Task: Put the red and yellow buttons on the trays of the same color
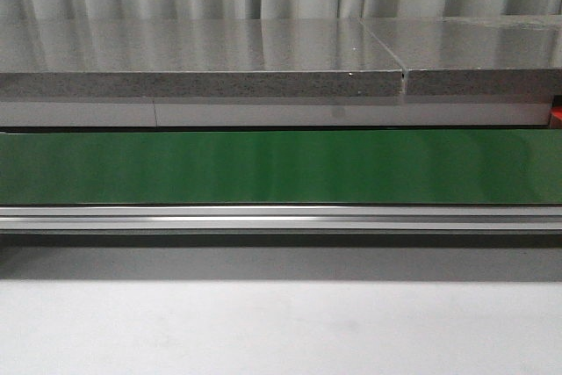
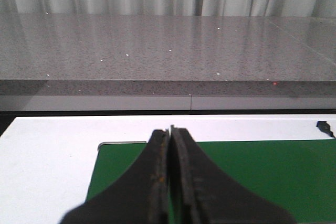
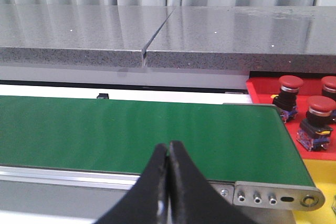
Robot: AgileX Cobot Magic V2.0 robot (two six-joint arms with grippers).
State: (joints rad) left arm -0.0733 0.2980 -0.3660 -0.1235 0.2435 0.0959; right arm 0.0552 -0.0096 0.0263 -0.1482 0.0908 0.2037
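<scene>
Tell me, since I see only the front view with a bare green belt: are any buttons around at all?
Observer: Yes. The right wrist view shows red buttons sitting on a red tray past the belt's end.
Operator: Is a yellow tray there too?
Observer: A yellow surface lies next to the red tray, nearer the camera; no yellow button shows on it.
Operator: Is either end effector holding one?
Observer: No. The right end effector is shut with nothing between its fingers, hanging over the green belt.
Operator: And the left one?
Observer: The left end effector is also shut on nothing, above the belt's other end.
</scene>
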